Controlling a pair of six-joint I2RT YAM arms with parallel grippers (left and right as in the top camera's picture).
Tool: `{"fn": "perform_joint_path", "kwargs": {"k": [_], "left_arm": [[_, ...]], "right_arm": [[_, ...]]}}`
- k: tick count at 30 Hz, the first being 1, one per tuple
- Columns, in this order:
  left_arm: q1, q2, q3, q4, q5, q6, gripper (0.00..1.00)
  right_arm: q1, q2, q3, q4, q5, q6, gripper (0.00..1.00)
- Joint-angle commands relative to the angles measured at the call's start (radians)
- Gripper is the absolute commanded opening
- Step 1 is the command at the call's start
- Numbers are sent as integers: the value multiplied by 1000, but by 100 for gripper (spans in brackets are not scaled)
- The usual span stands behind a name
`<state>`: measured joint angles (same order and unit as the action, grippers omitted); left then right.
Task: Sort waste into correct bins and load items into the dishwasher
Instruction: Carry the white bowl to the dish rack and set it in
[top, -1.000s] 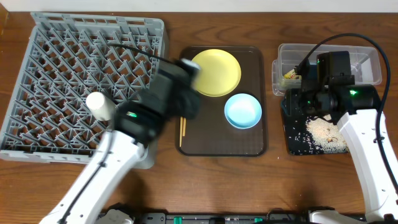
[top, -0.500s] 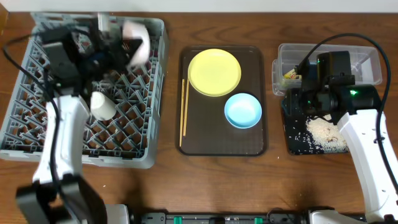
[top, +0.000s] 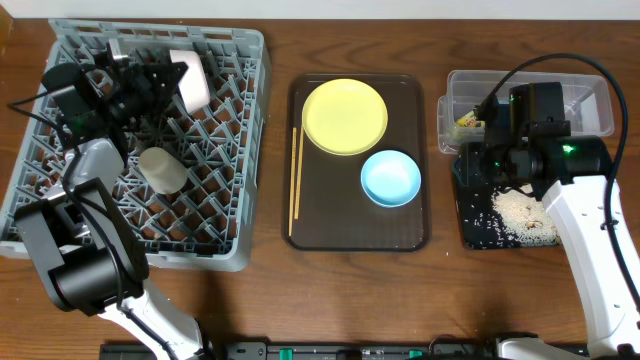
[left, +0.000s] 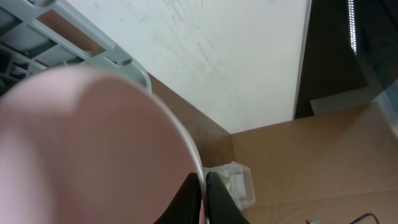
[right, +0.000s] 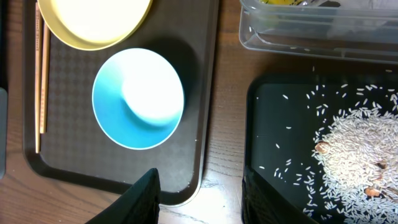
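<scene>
My left gripper (top: 172, 80) is over the far side of the grey dishwasher rack (top: 60, 215), shut on the rim of the whitish-pink bowl (top: 191, 80). That bowl (left: 81, 149) fills the left wrist view, with the fingers (left: 204, 196) pinched on its edge. A white cup (top: 160, 168) lies in the rack. The yellow plate (top: 345, 117), blue bowl (top: 390, 178) and chopsticks (top: 294, 185) rest on the brown tray (top: 350, 235). My right gripper (right: 199, 202) hangs open and empty between the brown tray and the black tray (right: 267, 112), which holds rice (right: 351, 158).
The clear container (top: 585, 90) stands behind the black tray (top: 468, 225), with an orange-yellow wrapper (top: 465, 120) inside at its left end. The right arm (top: 530, 140) covers the join between the two. Bare wooden table (top: 440, 290) runs along the front.
The left arm swung from the brown tray over to the rack carrying the pink bowl, which now sits over the rack's far side. The right arm has not moved.
</scene>
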<state>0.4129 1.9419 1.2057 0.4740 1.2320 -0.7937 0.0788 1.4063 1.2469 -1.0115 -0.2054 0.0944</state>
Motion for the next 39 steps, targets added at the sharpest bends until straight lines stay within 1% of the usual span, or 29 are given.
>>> {"fn": "perform_joint_path", "kwargs": {"k": [1,5,8,9,10,11,12,13,15,17,19,20,23,25,27,29,31,36,39], "left_arm": [[24,33,17,0,6,-16,6],[72,39,16,-1,32,-32,7],[94,39,16,-5,61,-32,16],[101,38,16,-5,80,-32,24],[109,38,16,-5,97,-32,27],[115,37,16,-5,100,-32,37],[122,35,16,-5,100,-32,44],[126,35,16,-5,99,-32,48],[132,35,16,-17,87,-31,63],[140,35,16,-27,79,-27,69],[151,35,16,-33,76,-28,77],[161,34,16,-63,68,-27,81],[193,31,16,-196,57,38,86],[211,20,16,-294,13,99,88],[224,-3,16,-410,-53,194,89],[230,-27,16,-484,-98,270,90],[234,-62,16,-534,-140,326,93],[235,-177,16,-538,-181,334,94],[208,-286,16,-563,-190,343,95]], "right_arm": [[-10,-4,1,-6,3,2,40],[-10,-4,1,-15,3,2,40],[-10,-4,1,-10,3,2,40],[-10,-4,1,-10,3,2,40],[-10,-4,1,-12,3,2,40],[-10,-4,1,-14,3,2,40],[-10,-4,1,-16,3,2,40],[-10,-4,1,-16,3,2,40],[-10,-4,1,-15,3,2,40],[-10,-4,1,-16,3,2,40],[-10,-4,1,-18,3,2,40],[-10,-4,1,-18,3,2,40],[-10,-4,1,-17,3,2,40],[-10,-4,1,-18,3,2,40],[-10,-4,1,-18,3,2,40],[-10,-4,1,-18,3,2,40],[-10,-4,1,-18,3,2,40],[-10,-4,1,-18,3,2,40],[-10,-4,1,-20,3,2,41]]}}
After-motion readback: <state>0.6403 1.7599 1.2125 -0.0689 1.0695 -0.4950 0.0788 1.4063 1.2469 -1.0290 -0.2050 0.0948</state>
